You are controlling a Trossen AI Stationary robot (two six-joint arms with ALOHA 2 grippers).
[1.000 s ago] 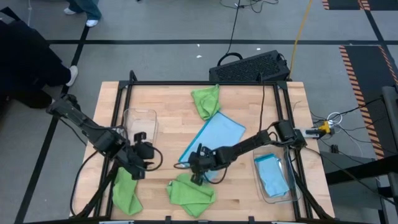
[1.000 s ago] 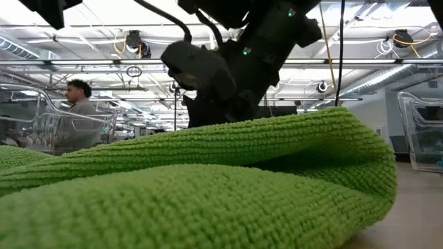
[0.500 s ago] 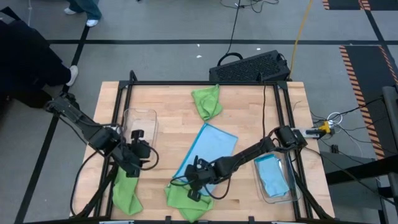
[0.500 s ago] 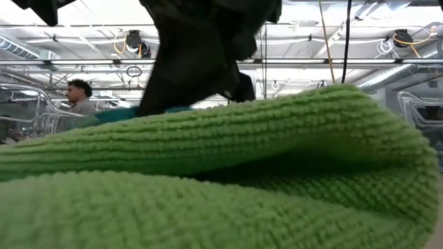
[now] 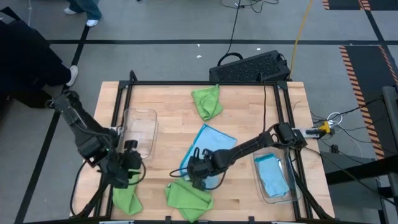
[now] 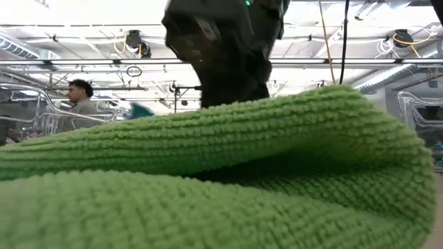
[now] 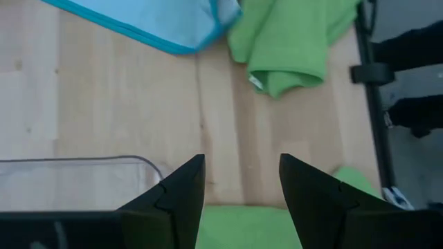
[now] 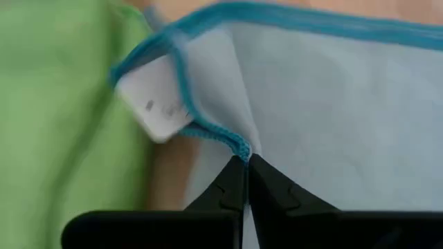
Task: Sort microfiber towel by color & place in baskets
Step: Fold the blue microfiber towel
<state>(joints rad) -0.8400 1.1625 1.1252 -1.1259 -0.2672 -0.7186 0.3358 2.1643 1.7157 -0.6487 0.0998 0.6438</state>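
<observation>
A light blue towel (image 5: 211,146) lies mid-table with my right gripper (image 5: 198,177) shut on its near-left end, close to a white tag (image 8: 156,107). Just nearer lies a crumpled green towel (image 5: 188,198), which fills the low view (image 6: 208,173). Another green towel (image 5: 207,101) lies at the far middle, and a third (image 5: 126,198) lies at the near left. My left gripper (image 5: 129,174) hangs open over that one's far end (image 7: 242,228). A clear basket (image 5: 140,127) stands on the left. The right basket (image 5: 264,186) holds a blue towel (image 5: 272,176). My right gripper pinches the blue towel's hemmed edge (image 8: 232,142) between its two fingertips, beside the corner with the white tag. It comes slanting down from the table's right. That end is raised off the wood, and the rest of the towel lies on the table.
A black perforated crate (image 5: 252,65) sits past the table's far edge. A black frame (image 5: 199,84) runs around the tabletop. A person in dark clothes (image 5: 25,56) stands beyond the far left corner, and another person (image 6: 79,104) shows in the room behind.
My right gripper has risen with the blue towel's near-left end; that end has come off the wood and the towel has drawn in narrower, its far part staying down. My left gripper, still open, has swung toward the table's near-left corner.
</observation>
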